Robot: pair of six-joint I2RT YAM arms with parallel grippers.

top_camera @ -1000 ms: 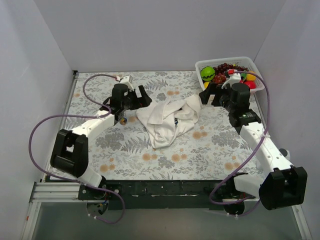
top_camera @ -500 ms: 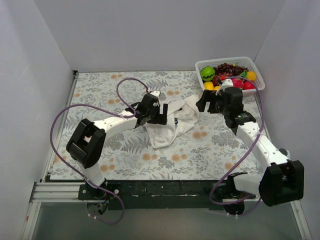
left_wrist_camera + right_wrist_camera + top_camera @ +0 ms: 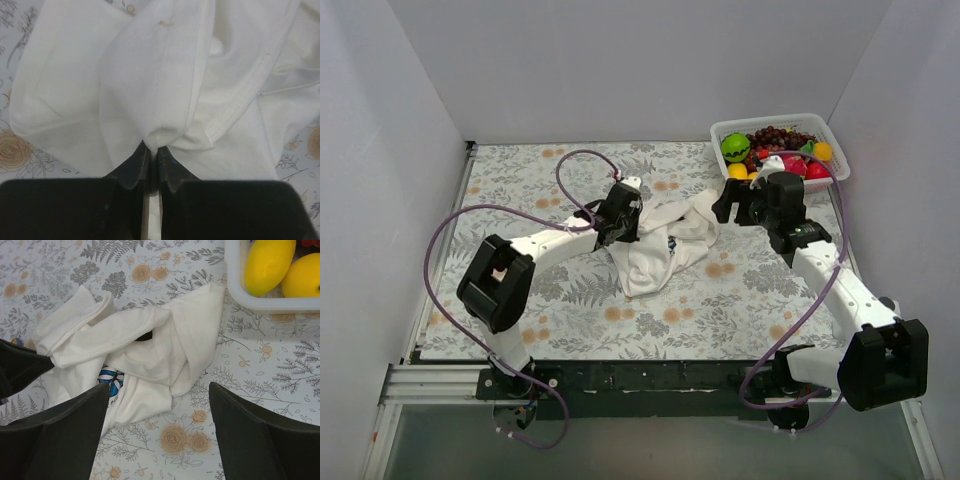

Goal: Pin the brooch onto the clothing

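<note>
The clothing (image 3: pixel 655 250) is a white T-shirt lying crumpled in the middle of the floral mat. A bit of its blue print (image 3: pixel 110 381) peeks out between folds. My left gripper (image 3: pixel 625 222) is at the shirt's left edge, shut on a pinched fold of white cloth (image 3: pixel 165 137), which bunches up just past the fingertips (image 3: pixel 140 157). My right gripper (image 3: pixel 725 205) hovers open over the shirt's right side, its dark fingers (image 3: pixel 75 425) wide apart above shirt (image 3: pixel 150 340) and mat, holding nothing. The brooch is visible at the left edge of the right wrist view, beside the shirt.
A white basket (image 3: pixel 825 125) of toy fruit stands at the back right, close behind the right gripper, with yellow fruit (image 3: pixel 267 262) at its rim (image 3: pixel 250 300). White walls enclose the mat (image 3: pixel 520 180) on three sides.
My left arm came down to the shirt's left edge and shut on a fold. The right gripper shifted slightly and stays open.
</note>
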